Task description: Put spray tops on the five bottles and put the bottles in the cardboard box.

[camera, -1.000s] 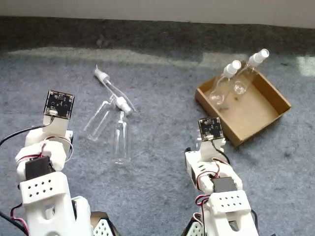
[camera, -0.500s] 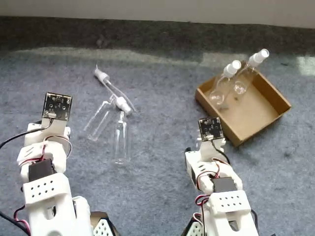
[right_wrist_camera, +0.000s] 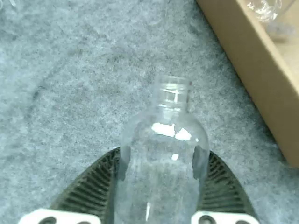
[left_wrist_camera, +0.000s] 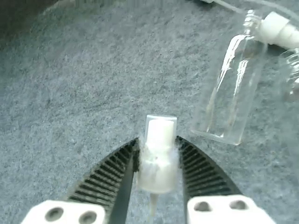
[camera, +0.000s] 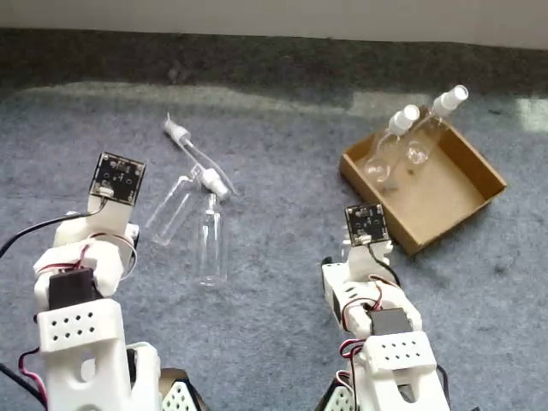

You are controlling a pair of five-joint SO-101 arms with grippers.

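grey carpet (camera: 282, 128), left claw (left_wrist_camera: 158, 141) tight on a spray top (left_wrist_camera: 159, 161), right claw (right_wrist_camera: 161, 156) on a bottle (right_wrist_camera: 164, 135) (uncapped)

The high camera is fixed above the table and looks down from the arms' side. It is far enough to take in both arms, a lying bottle (camera: 171, 210) and the box (camera: 437, 193). Each wrist camera sits close behind its gripper and looks along the fingers, down to the carpet. The view over the left gripper (left_wrist_camera: 158, 154) shares the lying bottle (left_wrist_camera: 226, 93) with the high view. The view over the right gripper (right_wrist_camera: 161, 172) shares the box wall (right_wrist_camera: 243, 51).
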